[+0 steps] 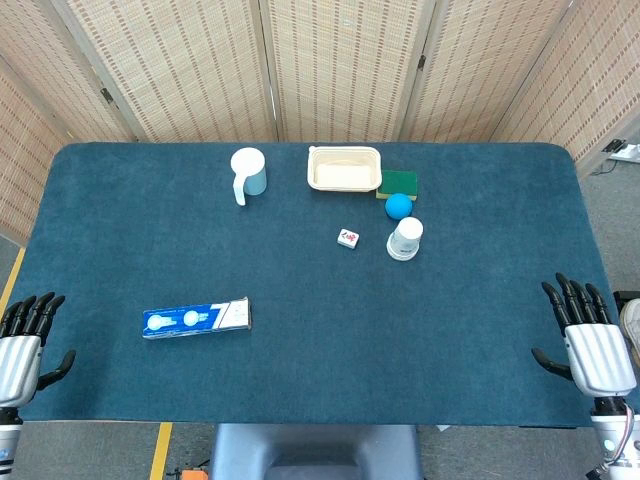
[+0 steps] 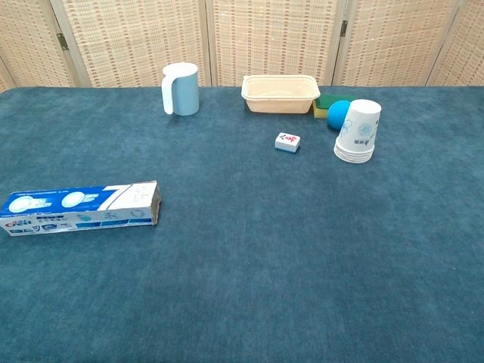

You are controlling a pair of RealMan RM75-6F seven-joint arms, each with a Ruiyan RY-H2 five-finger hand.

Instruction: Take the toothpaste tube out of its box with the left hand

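While both hands idle, the glossy rectangular toothpaste box (image 1: 196,318) lies on napped cloth.

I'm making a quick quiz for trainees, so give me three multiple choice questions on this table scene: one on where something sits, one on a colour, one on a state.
1. Where does the blue and white cardboard toothpaste box lie?
A. the table's near left part
B. inside the tray
C. beside the ball

2. What colour is the small round ball?
A. red
B. blue
C. yellow

3. What is the robot's left hand doing?
A. gripping the box
B. lifting the mug
C. resting open at the table edge, holding nothing

Answers: 1 A, the box lies alone near the left front. 2 B, it shows blue beside the green sponge. 3 C, its fingers are apart, well clear of the box.
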